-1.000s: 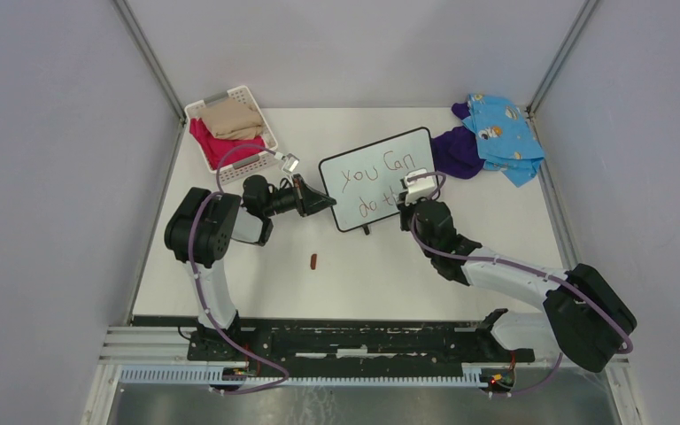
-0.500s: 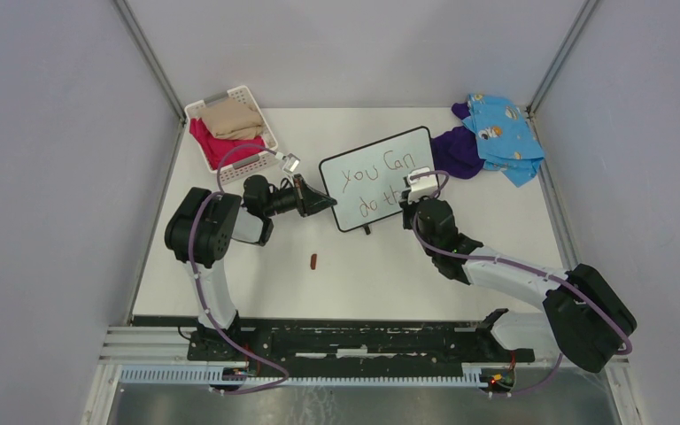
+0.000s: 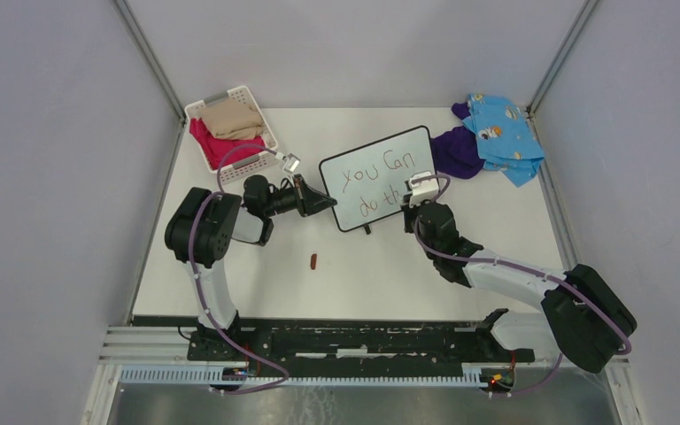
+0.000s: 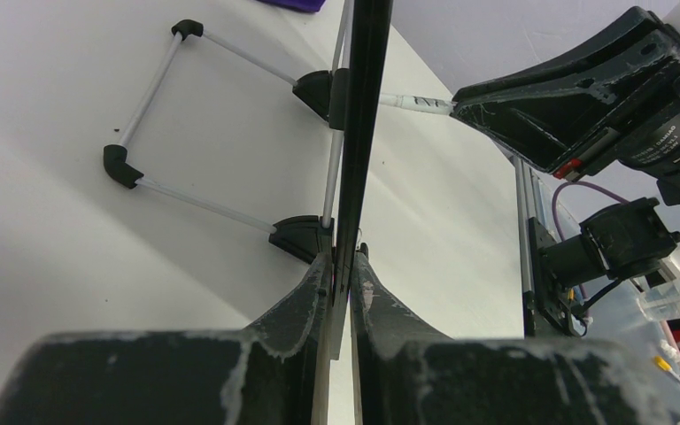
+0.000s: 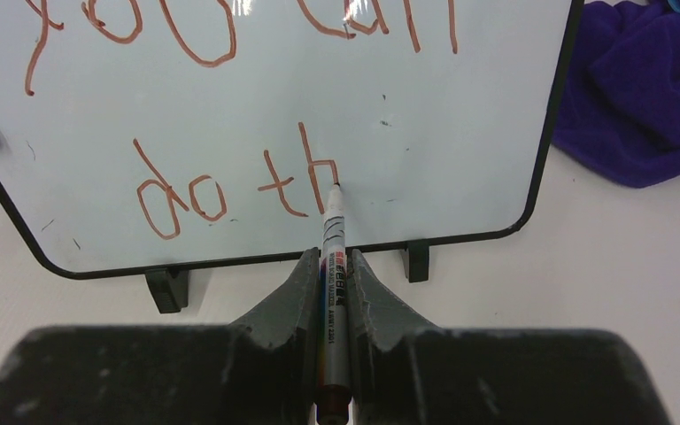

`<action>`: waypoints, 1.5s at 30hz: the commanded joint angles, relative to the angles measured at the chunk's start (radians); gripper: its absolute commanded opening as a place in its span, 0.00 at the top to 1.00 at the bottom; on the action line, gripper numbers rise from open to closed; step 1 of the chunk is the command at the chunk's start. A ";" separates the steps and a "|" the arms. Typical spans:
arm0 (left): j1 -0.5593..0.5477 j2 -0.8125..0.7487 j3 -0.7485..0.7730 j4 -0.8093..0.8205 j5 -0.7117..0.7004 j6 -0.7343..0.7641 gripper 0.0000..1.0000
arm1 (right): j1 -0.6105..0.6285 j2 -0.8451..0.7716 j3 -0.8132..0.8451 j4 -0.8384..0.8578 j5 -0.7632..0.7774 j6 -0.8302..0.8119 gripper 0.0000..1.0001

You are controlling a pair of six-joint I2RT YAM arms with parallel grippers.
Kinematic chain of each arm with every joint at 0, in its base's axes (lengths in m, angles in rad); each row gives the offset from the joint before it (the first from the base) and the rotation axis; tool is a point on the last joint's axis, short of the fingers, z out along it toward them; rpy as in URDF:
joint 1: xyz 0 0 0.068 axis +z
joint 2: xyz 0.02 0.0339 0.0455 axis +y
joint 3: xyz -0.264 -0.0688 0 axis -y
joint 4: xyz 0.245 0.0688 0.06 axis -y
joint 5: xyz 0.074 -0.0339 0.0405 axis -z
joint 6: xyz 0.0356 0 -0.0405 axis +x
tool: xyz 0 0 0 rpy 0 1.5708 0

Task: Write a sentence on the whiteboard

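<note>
The small white whiteboard (image 3: 379, 177) with a thin black frame stands propped on the white worktop (image 3: 363, 266), just toward 12 o'clock from its middle. The left claw (image 4: 343, 266) is clamped on the board's 9 o'clock edge. The right claw (image 5: 332, 266) grips a slim white marker (image 5: 332, 221). The marker's tip touches the board at the end of the red-brown handwritten sentence (image 5: 221, 186), which reads "you can" over "do th".
</note>
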 commanded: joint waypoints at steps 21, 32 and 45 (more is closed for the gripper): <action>-0.009 0.007 -0.007 -0.114 -0.012 0.049 0.88 | -0.012 -0.089 -0.001 -0.007 0.020 0.030 1.00; -0.009 0.007 -0.005 -0.122 -0.013 0.054 0.88 | -0.020 -0.054 0.083 -0.004 0.004 0.026 1.00; -0.009 0.009 -0.004 -0.128 -0.012 0.057 0.88 | -0.029 -0.049 0.041 0.006 0.004 0.034 1.00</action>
